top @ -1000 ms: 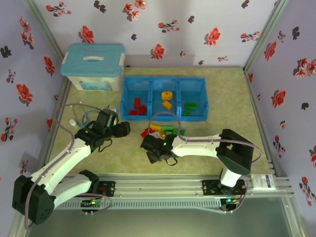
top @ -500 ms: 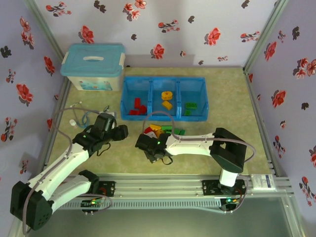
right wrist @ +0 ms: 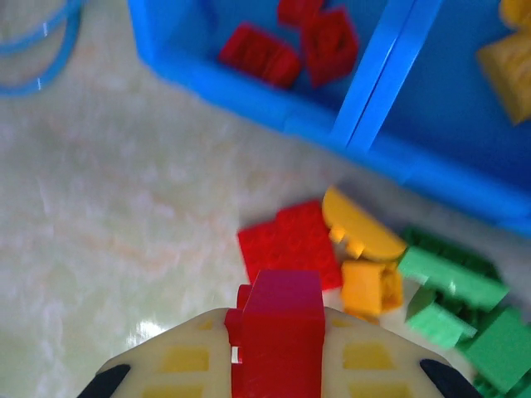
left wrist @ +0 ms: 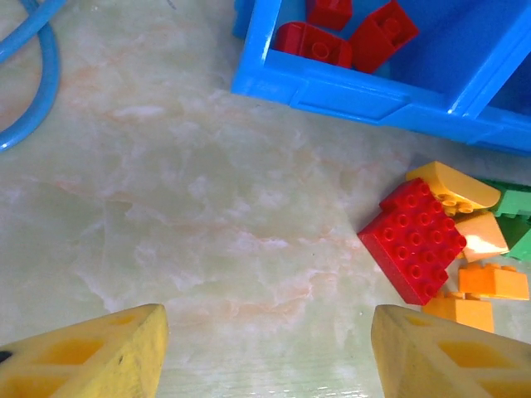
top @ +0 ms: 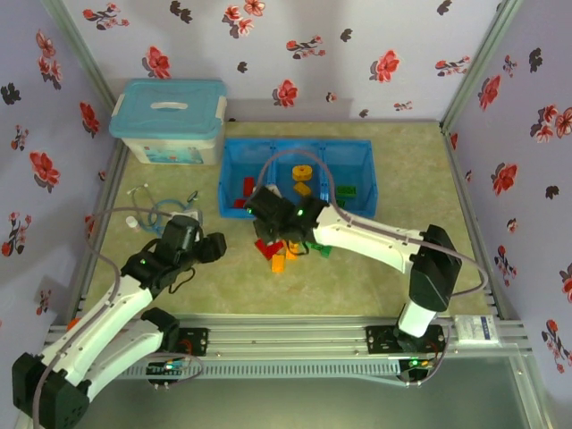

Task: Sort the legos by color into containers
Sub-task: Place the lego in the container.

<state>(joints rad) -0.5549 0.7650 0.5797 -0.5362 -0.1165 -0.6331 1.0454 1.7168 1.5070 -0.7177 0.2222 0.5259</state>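
Retreat marks the left gripper (top: 213,248): it has drawn back toward its base, jaws half apart and empty. The right gripper (top: 265,207) has risen from the loose legos (top: 284,253) toward the blue tray (top: 295,141), clamped on a red brick (right wrist: 282,319). Floral walls (top: 313,54) surround the mottled beige table (top: 402,179).

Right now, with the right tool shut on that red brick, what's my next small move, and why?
Probably carry the right tool forward and slightly left until it hangs over the tray's left compartment, ready to release. It grips a red brick above the loose pile, short of the tray, and that compartment holds the other red bricks.
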